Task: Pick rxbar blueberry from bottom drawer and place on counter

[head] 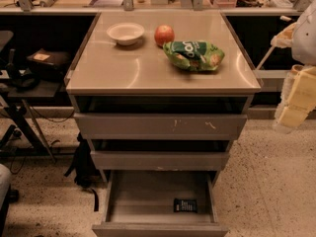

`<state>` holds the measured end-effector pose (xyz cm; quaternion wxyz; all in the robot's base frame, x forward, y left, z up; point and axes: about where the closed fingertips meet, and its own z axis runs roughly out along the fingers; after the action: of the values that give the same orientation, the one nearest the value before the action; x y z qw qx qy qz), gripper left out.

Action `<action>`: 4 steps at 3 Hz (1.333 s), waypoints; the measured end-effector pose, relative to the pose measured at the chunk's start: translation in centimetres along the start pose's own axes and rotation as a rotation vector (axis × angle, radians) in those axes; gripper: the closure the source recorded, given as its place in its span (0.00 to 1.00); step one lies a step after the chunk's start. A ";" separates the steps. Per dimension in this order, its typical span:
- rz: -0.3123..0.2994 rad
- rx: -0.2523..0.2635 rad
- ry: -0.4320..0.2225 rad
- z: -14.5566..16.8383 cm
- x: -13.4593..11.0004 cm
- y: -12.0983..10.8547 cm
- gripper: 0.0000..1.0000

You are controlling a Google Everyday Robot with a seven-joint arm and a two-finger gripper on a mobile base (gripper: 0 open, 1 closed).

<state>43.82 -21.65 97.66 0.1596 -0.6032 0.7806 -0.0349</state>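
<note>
Lying flat, 5 o'clock in bottom drawer (143, 196): rxbar blueberry (185, 205) | likely light, slick; pinch across width | gripper (298, 100) at 3 o'clock, fully open.

Round white shallow bowl (125, 33), upright, at rear left. Red apple (164, 35) to its right, apart from it. Crinkled green chip bag (193, 55) with white lettering, lying flat just in front of and to the right of the apple. Two narrow grey metal upper drawers (160, 126), a dark gap showing above each front. Black bag with straps (84, 169) on the speckled beige floor (266, 181), left of the drawers.
</note>
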 end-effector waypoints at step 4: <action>0.146 -0.139 -0.100 18.5 4.4 2.0 0.00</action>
<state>46.43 -22.72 78.72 0.1584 -0.5554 0.8140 0.0611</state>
